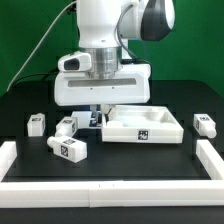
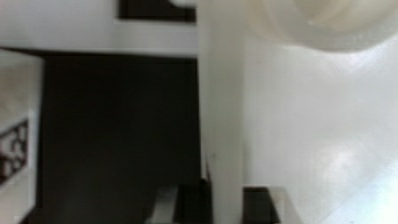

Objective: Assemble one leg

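Note:
Several short white tagged legs lie on the black table: one (image 1: 37, 124) and another (image 1: 66, 126) at the exterior view's left, one (image 1: 70, 150) nearer the front, one (image 1: 205, 125) at the far right. The large white square panel (image 1: 150, 128) lies in the middle. My gripper (image 1: 97, 117) is down at the panel's left rim. In the wrist view the dark fingers (image 2: 187, 206) straddle the panel's upright white rim (image 2: 226, 120), with my gripper (image 2: 226, 206) shut on it. No leg is held.
A raised white fence (image 1: 110, 190) runs along the table's front and both sides. A tagged part shows at the wrist view's edge (image 2: 13, 145); which part it is I cannot tell.

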`<state>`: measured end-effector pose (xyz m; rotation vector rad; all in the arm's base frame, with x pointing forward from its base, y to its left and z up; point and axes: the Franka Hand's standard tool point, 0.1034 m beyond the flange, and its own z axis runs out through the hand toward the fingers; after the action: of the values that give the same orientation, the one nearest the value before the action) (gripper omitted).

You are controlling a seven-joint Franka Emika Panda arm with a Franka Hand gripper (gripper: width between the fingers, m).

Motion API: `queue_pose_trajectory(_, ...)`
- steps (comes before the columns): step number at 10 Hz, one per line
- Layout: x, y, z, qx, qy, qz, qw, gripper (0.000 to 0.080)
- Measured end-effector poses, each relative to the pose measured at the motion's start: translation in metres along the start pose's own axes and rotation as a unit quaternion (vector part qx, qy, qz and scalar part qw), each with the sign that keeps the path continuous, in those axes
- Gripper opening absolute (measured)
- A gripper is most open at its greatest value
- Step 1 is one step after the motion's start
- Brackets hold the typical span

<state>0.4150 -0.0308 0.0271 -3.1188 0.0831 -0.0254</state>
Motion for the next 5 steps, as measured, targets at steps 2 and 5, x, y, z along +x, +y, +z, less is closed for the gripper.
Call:
queue_pose_trajectory(2,0.015,-0.012,-0.002,0.018,-0.025,0.058,0.998,0.0055)
queue_pose_trajectory(5,0.018,-0.013,-0.002,0.021,-0.03,0.06,0.998,0.0055)
